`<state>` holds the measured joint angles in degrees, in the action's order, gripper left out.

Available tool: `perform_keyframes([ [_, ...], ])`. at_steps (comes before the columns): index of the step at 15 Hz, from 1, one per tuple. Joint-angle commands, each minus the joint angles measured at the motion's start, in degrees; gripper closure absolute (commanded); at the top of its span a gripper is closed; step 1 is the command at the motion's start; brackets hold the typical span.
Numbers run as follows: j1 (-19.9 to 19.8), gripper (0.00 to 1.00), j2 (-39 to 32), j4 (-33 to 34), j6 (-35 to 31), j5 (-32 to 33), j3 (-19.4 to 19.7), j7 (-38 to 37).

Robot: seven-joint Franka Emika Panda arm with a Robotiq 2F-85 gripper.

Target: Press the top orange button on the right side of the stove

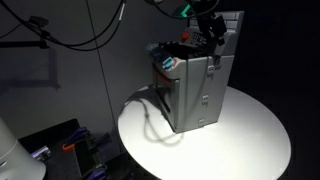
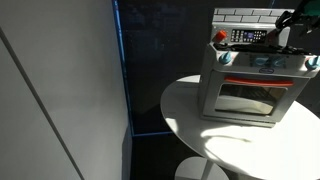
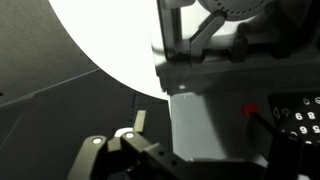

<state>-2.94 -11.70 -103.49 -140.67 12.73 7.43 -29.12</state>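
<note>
The grey toy stove [image 1: 195, 95] stands on the round white table [image 1: 250, 140], with its tiled back panel [image 2: 250, 14] upright. It also shows in an exterior view [image 2: 250, 85] with its oven door to the front and a red knob [image 2: 221, 37] on top. My gripper [image 1: 210, 30] hovers over the stove top close to the back panel, and it shows in both exterior views [image 2: 293, 25]. In the wrist view my gripper [image 3: 200, 125] looks open and empty, its right finger close to a red-orange button [image 3: 250, 110] beside a dark keypad [image 3: 300, 112].
The table edge [image 3: 110, 70] drops to a dark floor. A cable's shadow lies on the table beside the stove. A pale wall panel [image 2: 60, 90] stands off to one side. Clutter lies on the dark stand beside the table.
</note>
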Motion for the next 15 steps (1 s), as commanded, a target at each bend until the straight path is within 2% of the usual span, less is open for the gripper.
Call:
perform_keyframes([
  [1, 0.4, 0.0, -1.49, 2.51, 0.6, -1.11, 0.58, -0.2],
  [15, 0.74, 0.0, -3.33, 4.52, 0.71, -0.88, 0.8, -0.29],
])
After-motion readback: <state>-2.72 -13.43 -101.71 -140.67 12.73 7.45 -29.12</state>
